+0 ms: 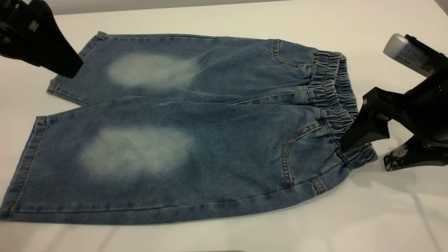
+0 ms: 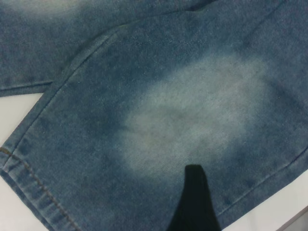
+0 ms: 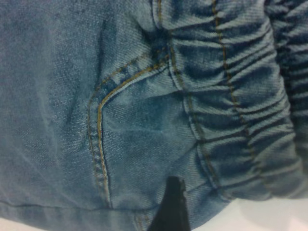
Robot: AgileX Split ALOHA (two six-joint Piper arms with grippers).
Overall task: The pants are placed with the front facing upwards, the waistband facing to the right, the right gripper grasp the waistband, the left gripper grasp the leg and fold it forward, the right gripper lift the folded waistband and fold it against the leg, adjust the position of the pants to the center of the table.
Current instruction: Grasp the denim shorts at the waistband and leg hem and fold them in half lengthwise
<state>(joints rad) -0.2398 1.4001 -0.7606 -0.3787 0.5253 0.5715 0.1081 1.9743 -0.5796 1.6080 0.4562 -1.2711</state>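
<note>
The blue denim pants lie flat on the white table, front up, legs to the left. The ruffled waistband is at the right. My right gripper is open at the waistband's near corner. One finger rests over the elastic and the scuffed one is on the table beside it. In the right wrist view a finger lies over the denim by the curved pocket. My left gripper hovers above the far leg's hem, its black tip near a faded knee patch.
Bare table surrounds the pants, with the widest strip along the front edge and at the right. The table's back edge runs just behind the far leg.
</note>
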